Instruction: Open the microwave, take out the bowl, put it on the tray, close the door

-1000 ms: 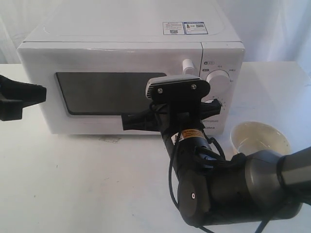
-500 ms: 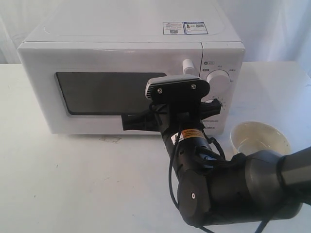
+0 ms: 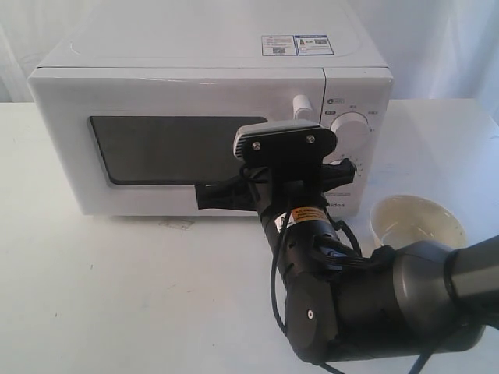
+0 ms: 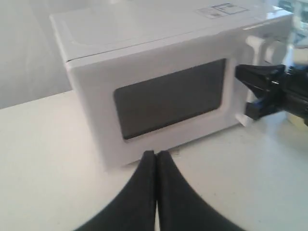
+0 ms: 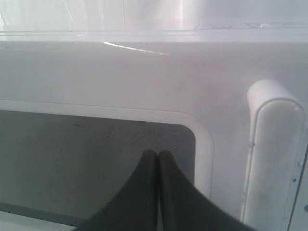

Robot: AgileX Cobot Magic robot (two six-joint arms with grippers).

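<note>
Your right end effector (image 5: 157, 155) is pinched closed and empty, with its tips close to the door (image 3: 179, 97) window, beside the handle (image 5: 274, 154). Your left end effector (image 4: 156, 155) is closed and empty too. The microwave (image 3: 195, 54) is shut. The bowl (image 3: 417, 222) stands outside on the worktop (image 3: 117, 296), to its right.

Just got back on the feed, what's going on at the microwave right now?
The right gripper, jaws shut and empty, is close in front of the door of the microwave, tips over the dark window beside the bar handle. The door looks closed. The bowl sits out on the table to the microwave's right; no tray is in view. The left gripper, also shut and empty, hangs back from the microwave's front.
</note>
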